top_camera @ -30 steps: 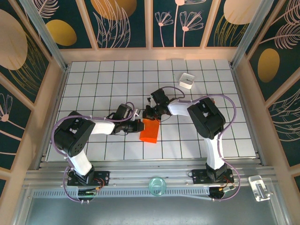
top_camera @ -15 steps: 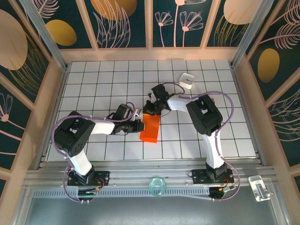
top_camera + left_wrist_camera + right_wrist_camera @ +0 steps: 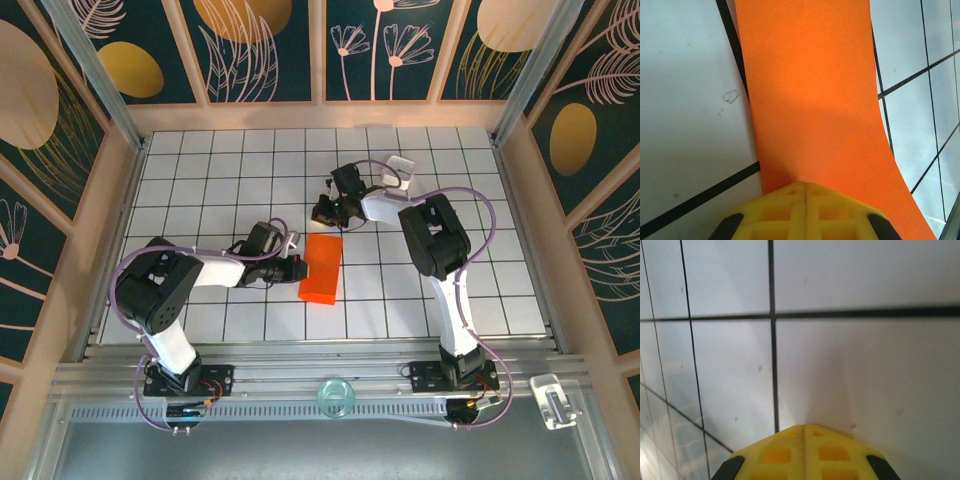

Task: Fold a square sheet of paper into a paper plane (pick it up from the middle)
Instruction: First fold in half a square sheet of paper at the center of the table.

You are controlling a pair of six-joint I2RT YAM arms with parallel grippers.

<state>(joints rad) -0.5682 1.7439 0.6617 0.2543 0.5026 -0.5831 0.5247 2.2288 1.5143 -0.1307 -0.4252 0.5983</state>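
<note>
The square sheet of paper (image 3: 320, 268) lay in the middle of the desk (image 3: 200, 170), folded only into a long strip with no nose or wings yet, the left jaws squeezed closed on top of its edge, the right jaws squeezed closed over bare tiles nearby, and a small white box (image 3: 398, 170) well out of the way.

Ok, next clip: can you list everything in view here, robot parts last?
paper sheet: one, orange-red, folded into a strip, mid-table
small box: one, white, far side, beside the right arm
table: one, white tiles with black grid lines
round clear object: one, greenish, near rail
clear plastic piece: one, near right corner
left gripper: one, yellow tips, shut, resting on the paper
right gripper: one, yellow tips, shut, over bare tile beyond the paper
</note>
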